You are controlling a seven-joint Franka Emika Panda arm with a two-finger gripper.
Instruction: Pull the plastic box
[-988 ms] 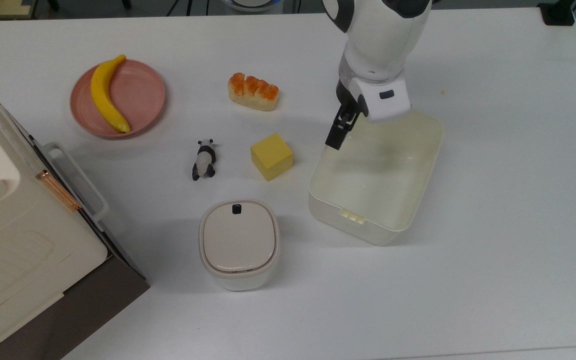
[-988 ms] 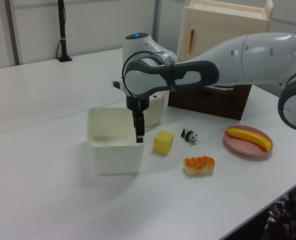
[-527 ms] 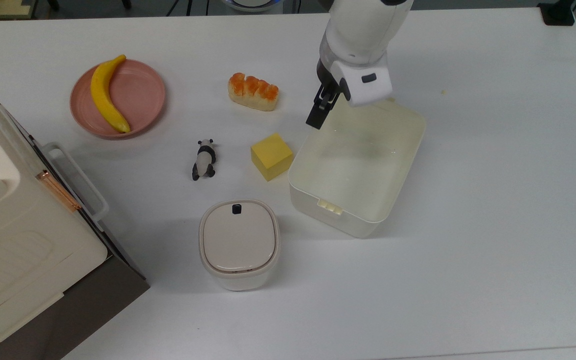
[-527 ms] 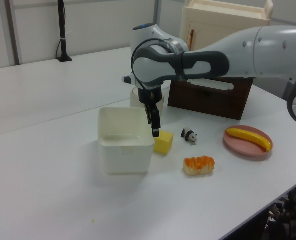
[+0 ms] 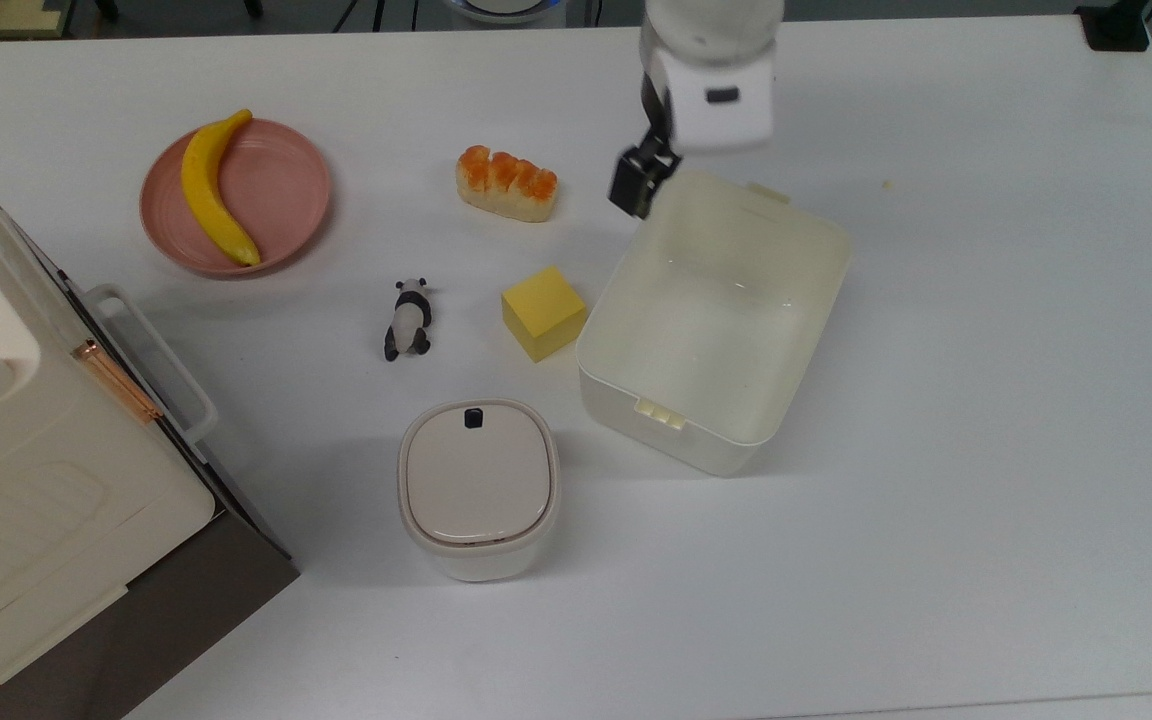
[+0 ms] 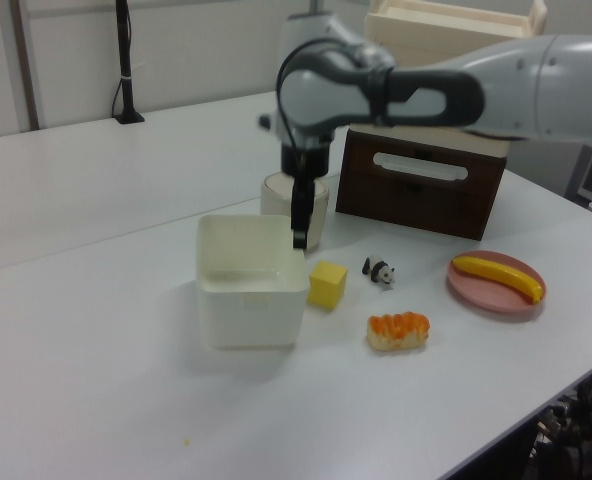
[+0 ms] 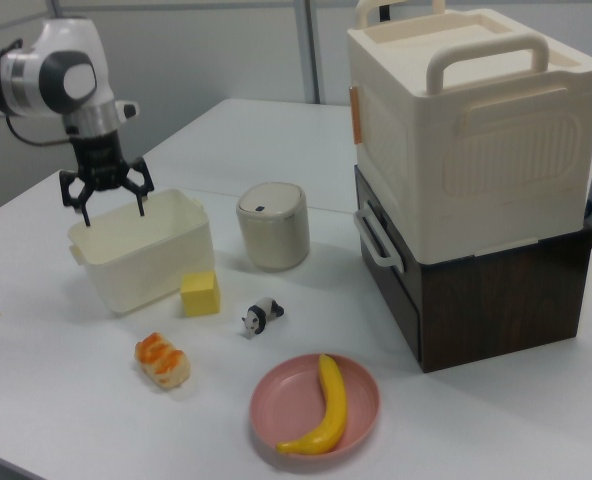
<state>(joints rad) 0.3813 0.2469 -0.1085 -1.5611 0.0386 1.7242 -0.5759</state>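
The plastic box (image 5: 678,447) is a cream-white translucent tub, empty, lying slightly askew right of the table's middle in the top view. It also appears as the plastic box (image 6: 251,312) and the plastic box (image 7: 136,268). My gripper (image 5: 638,188) hangs over the box's far corner on the top view's left. In the right view the gripper (image 7: 112,213) is open, fingers spread wide, their tips well above the rim with nothing between them. The gripper (image 6: 298,236) is above the box's front right corner in the left view.
A yellow cube (image 5: 543,312) almost touches the box's left wall in the top view. A bread roll (image 5: 506,183), a toy panda (image 5: 408,318), a lidded white container (image 5: 478,488) and a pink plate (image 5: 286,195) with a banana lie further left. A big cream appliance (image 5: 26,470) fills the lower left.
The box slid to the top view's left, beside the yellow cube, then stopped. The gripper has since risen from the rim and moved toward the top view's top.
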